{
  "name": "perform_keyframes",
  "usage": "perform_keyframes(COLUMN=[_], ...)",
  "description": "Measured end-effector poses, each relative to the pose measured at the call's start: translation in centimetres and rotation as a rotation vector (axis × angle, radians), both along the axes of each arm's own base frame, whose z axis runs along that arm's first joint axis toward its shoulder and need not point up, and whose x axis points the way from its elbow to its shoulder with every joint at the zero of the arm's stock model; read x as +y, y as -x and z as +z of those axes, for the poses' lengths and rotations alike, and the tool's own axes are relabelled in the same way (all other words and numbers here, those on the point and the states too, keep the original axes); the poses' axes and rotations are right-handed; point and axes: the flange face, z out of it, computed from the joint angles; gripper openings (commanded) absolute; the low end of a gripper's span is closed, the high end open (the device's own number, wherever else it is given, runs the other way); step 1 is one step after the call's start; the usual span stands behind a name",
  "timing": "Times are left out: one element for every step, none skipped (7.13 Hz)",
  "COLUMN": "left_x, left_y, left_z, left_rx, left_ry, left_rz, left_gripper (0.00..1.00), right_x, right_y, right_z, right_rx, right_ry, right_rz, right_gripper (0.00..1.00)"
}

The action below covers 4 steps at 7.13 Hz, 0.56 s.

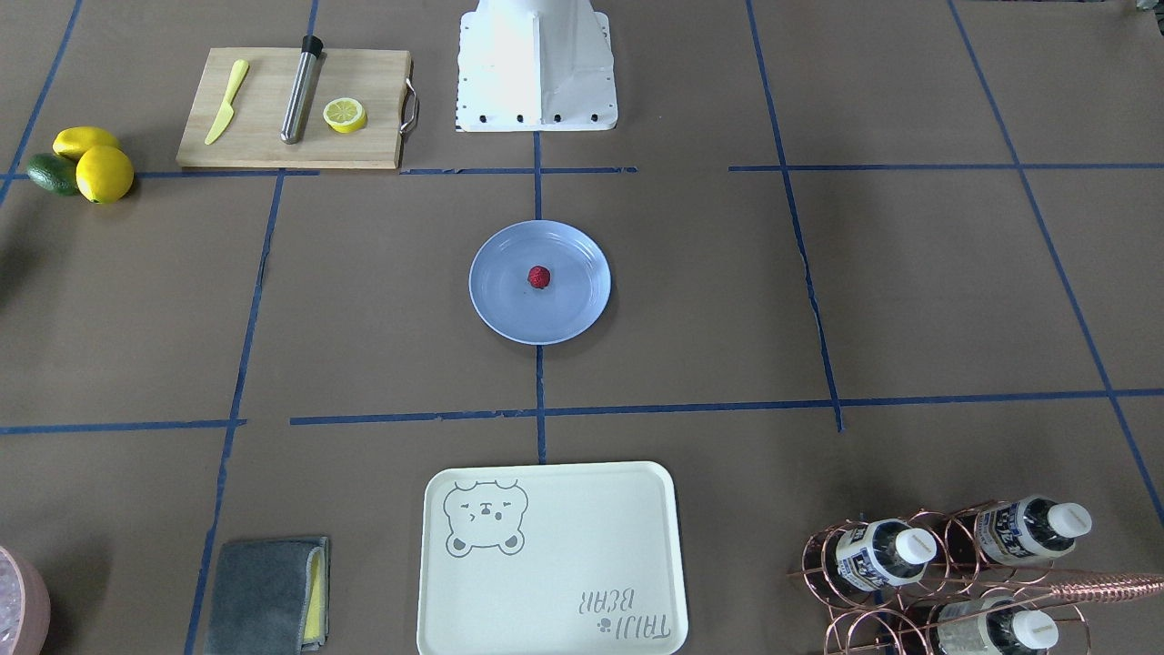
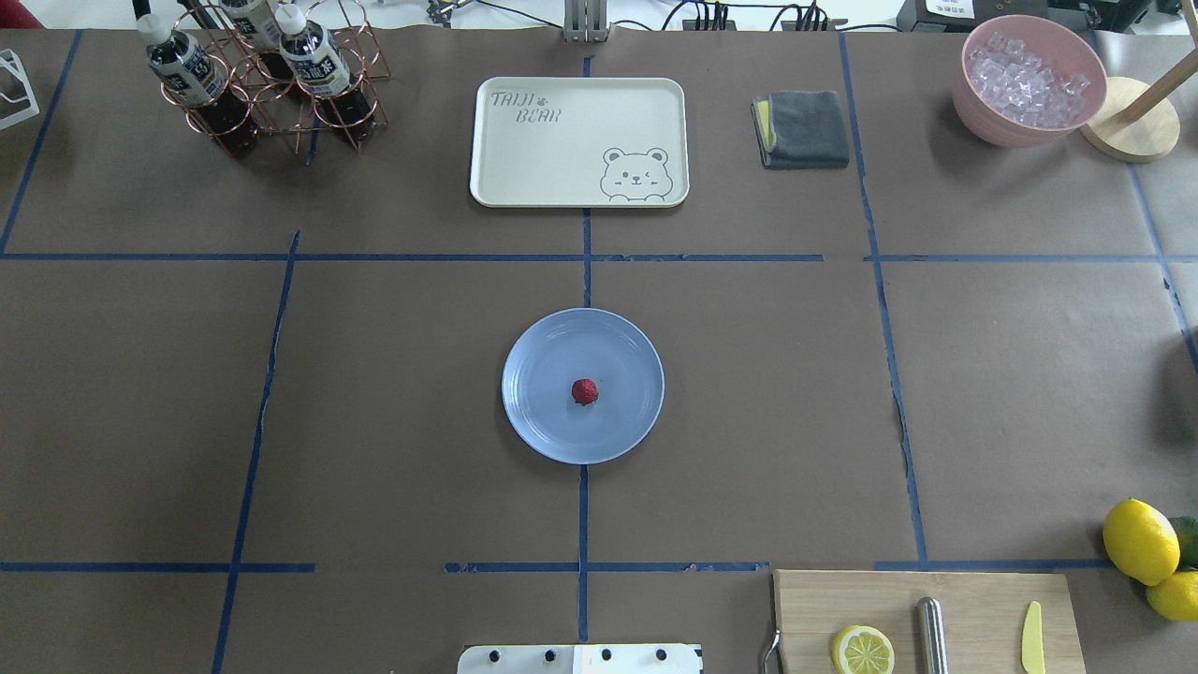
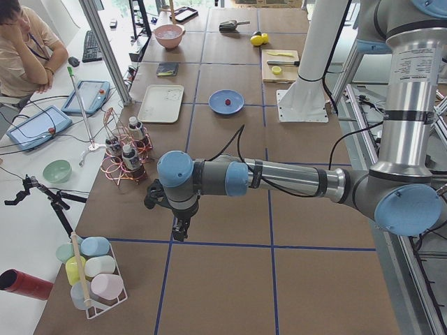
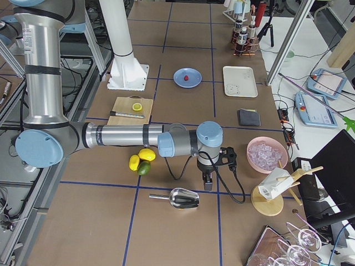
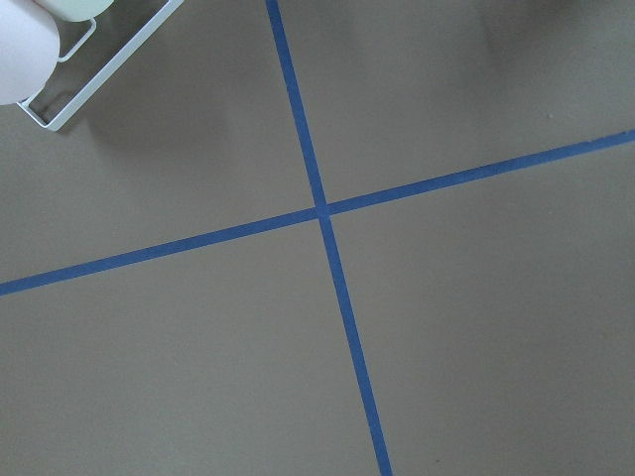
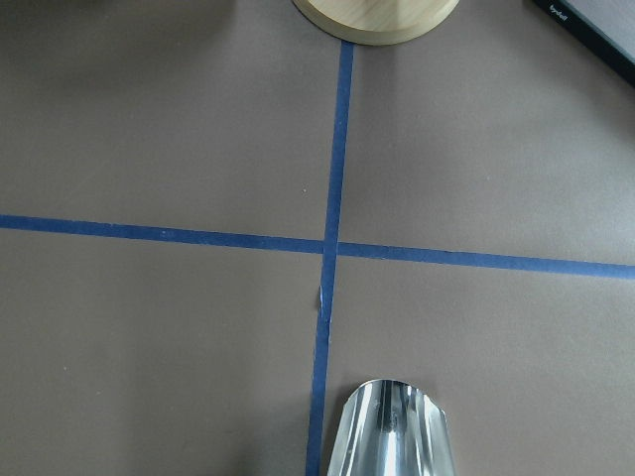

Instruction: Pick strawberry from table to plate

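In the overhead view, the strawberry rests at the centre of the plate, mid-frame on the table; the tray lies beyond, at upper centre. The transfer appears complete, with no step evidently left. In the side views, the left gripper hangs at lower left and the right gripper above a metal scoop, both well apart from the plate. Both are empty, but their opening cannot be determined.
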Motion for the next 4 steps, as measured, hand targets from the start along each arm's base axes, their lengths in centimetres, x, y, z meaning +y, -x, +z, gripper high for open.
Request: perform_keyframes(left_x=[0.01, 0.01, -0.02, -0.04], left_y=[-0.01, -0.02, -0.04, -0.08], left_z=[0.01, 0.03, 0.10, 0.12], left_rx=[0.001, 0.001, 0.000, 0.000], left_ry=[-0.001, -0.002, -0.001, 0.000], left_rz=[0.000, 0.001, 0.001, 0.002], left_gripper=[1.00, 1.00, 1.00, 1.00], right_x=[0.53, 0.90, 1.03, 1.06], right_y=[0.01, -0.01, -0.02, -0.02], right_z=[0.44, 0.71, 0.81, 0.85], right_rx=[-0.007, -0.009, -0.009, -0.009], right_ry=[-0.009, -0.012, -0.013, -0.013], right_rz=[0.003, 0.005, 0.006, 0.006], right_gripper=[1.00, 1.00, 1.00, 1.00])
